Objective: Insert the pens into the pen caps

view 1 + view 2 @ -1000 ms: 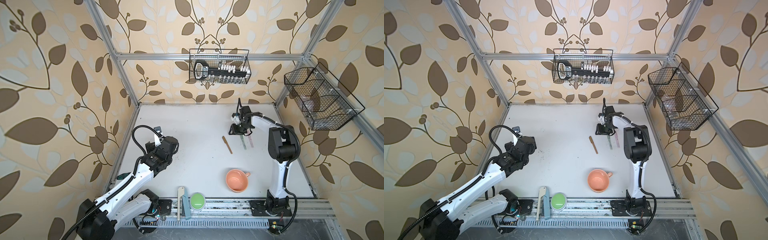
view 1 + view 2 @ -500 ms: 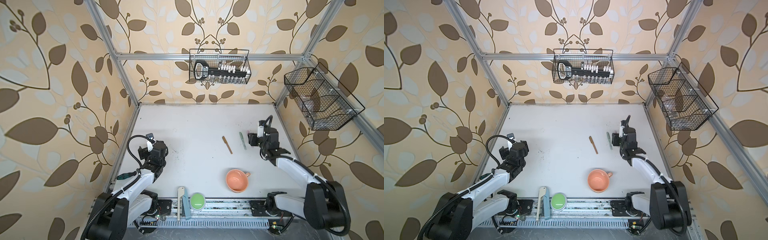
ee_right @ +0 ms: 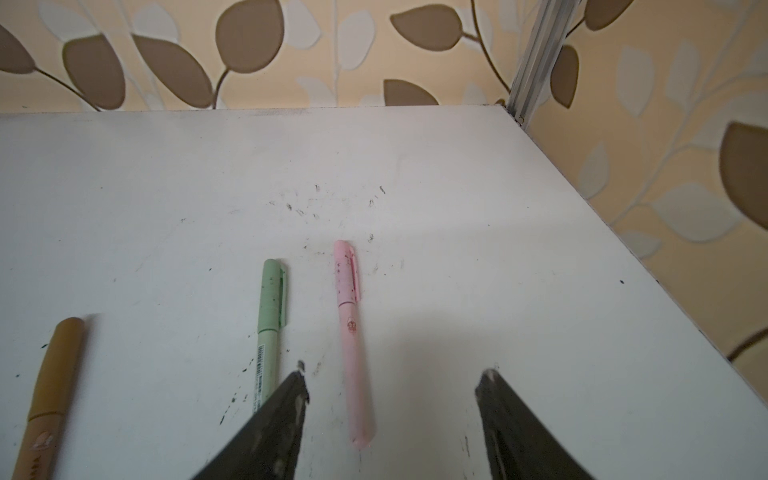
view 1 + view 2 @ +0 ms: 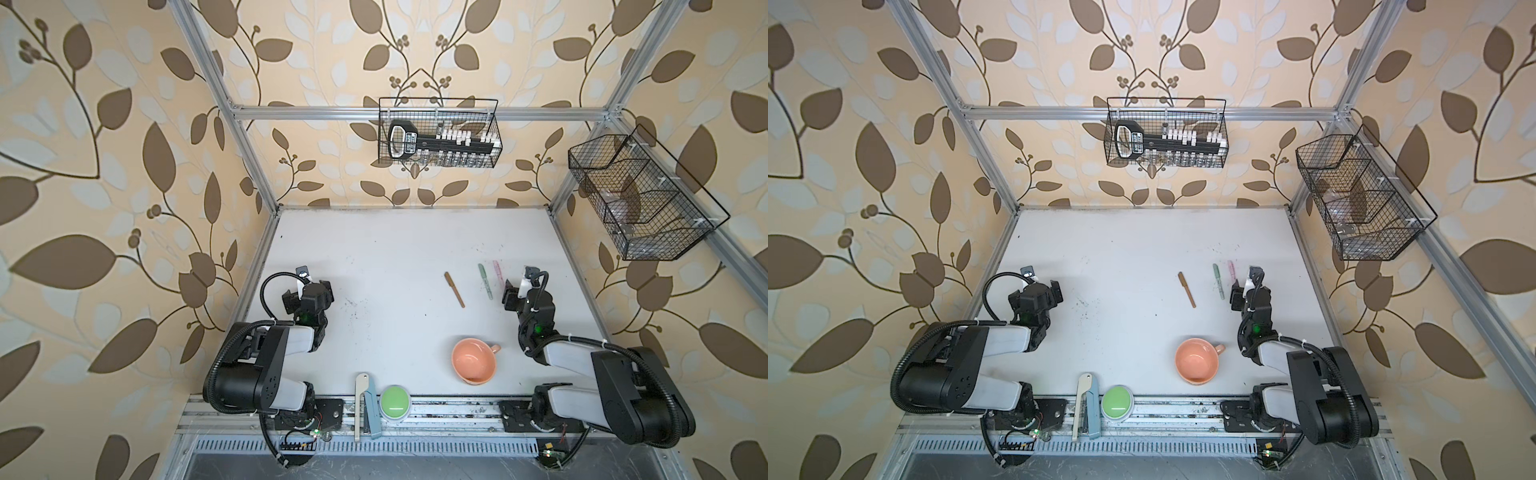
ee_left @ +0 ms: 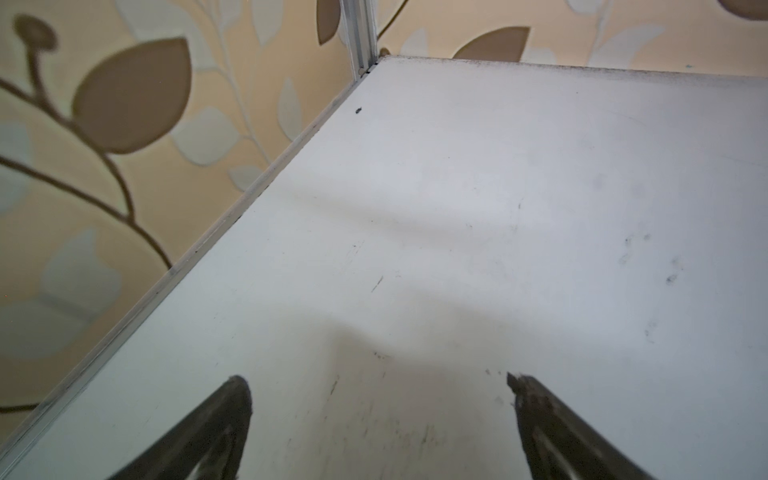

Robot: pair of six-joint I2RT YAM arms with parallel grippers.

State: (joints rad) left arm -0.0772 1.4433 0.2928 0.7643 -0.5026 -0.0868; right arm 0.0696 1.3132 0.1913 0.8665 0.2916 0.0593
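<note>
The three slim plastic pens look light and stiff. Their smooth round barrels would likely roll or slip under a loose pinch, though the clip on each cap probably checks the rolling. The best hold, I judge, is across the middle of the bare barrel, clear of the cap, so a squeeze does not strain the join.

All three lie flat on the white table (image 4: 395, 249) toward its right edge, well back from the near edge, roughly parallel and apart from one another. The pale pink pen (image 3: 355, 374) wears a pale pink rounded cap (image 3: 347, 272), the grey-green pen (image 3: 266, 365) a pale green cap (image 3: 273, 293), and the tan-brown pen (image 4: 454, 289) a tan-brown cap (image 3: 62, 361). Each cap looks seated, so the task appears done.

The right gripper (image 3: 395, 386) has its jaws spread with nothing in them, just beside the pale pink pen on the side of the table's right edge. In the right wrist view that pen's uncapped end shows between the jaws, ungripped. The left gripper (image 5: 378, 386) is also spread and empty, near the table's left edge, well apart from the pens.
</note>
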